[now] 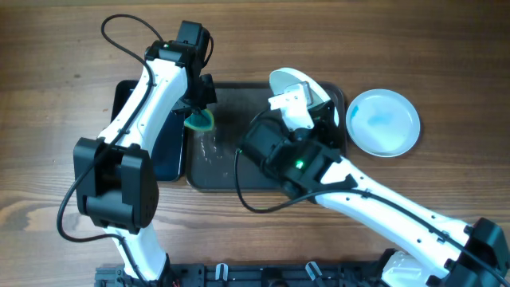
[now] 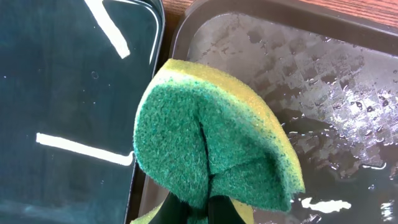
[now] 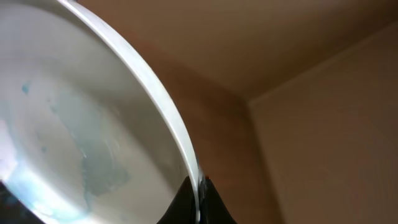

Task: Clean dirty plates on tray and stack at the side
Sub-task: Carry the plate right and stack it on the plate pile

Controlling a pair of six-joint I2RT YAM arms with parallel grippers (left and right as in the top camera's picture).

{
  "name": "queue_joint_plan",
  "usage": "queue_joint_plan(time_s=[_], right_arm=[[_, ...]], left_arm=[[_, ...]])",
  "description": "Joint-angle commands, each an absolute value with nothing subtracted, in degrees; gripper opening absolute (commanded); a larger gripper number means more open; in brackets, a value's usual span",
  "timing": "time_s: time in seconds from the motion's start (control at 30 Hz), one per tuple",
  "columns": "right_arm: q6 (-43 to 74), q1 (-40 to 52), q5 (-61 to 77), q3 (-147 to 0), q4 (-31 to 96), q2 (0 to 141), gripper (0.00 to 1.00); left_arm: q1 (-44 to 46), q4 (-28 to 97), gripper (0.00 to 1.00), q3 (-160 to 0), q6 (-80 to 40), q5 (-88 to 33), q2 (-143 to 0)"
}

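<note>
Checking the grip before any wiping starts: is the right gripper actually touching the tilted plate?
Touching. The right wrist view shows the rim of the plate running straight into the right gripper, clamped between its dark fingers at the bottom edge.

A brown wooden table (image 1: 446, 48) with visible grain fills the overhead view, a black rail (image 1: 239, 277) along its near edge. In the right wrist view, plain tan walls (image 3: 323, 143) meet at a corner.

One smeared plate (image 1: 288, 80) tilts above the wet tray (image 1: 227, 171); another plate (image 1: 384, 122) lies beside.
</note>
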State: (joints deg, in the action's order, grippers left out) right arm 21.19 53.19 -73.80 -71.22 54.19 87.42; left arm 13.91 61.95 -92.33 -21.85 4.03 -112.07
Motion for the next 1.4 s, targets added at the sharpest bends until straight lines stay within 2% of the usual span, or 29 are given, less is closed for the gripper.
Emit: queue_joint_plan(time_s=[0.0, 0.17, 0.23, 0.33, 0.5, 0.57, 0.73, 0.83, 1.03, 1.2, 1.37], right_arm=[[20.32, 54.39, -84.77, -71.02, 53.63, 86.24, 0.04], [21.02, 54.26, -79.46, -71.02, 52.69, 86.24, 0.04], [20.97, 53.49, -70.35, -71.0, 52.9, 86.24, 0.04], [20.95, 50.19, -47.16, -70.78, 53.63, 86.26, 0.04], [19.51, 39.9, -14.87, -70.78, 51.88, 86.26, 0.04], [16.45, 33.19, -2.55, -70.81, 50.11, 86.24, 0.04], [16.56, 15.86, 15.62, -70.81, 50.0, 86.24, 0.04], [16.67, 5.19, 17.8, -70.81, 51.64, 86.26, 0.04], [18.52, -12.93, 8.21, -70.78, 53.23, 86.96, 0.04], [18.63, -21.12, 5.5, -70.74, 53.28, 90.08, 0.04], [18.13, -23.0, 4.14, -70.74, 53.74, 95.7, 0.04]], left_arm=[[13.69, 61.95, 0.04, -93.01, -23.03, 4.54, -111.37], [13.69, 61.95, 0.04, -93.01, -23.0, 4.54, -111.37], [13.69, 61.98, 0.04, -93.01, -23.0, 4.56, -111.37], [13.69, 61.98, 0.04, -93.01, -23.0, 4.54, -111.37], [13.69, 61.95, 0.04, -93.01, -23.0, 4.56, -111.37], [13.69, 61.98, 0.04, -93.01, -23.0, 4.54, -111.37], [13.69, 61.98, 0.04, -93.01, -23.0, 4.56, -111.37], [13.69, 61.98, 0.04, -93.01, -23.0, 4.54, -111.37], [13.69, 61.93, 0.04, -93.01, -23.0, 4.56, -111.37], [13.69, 61.93, 0.04, -93.01, -23.0, 4.56, -111.37], [13.69, 61.32, 0.04, -93.01, -23.0, 4.56, -111.37]])
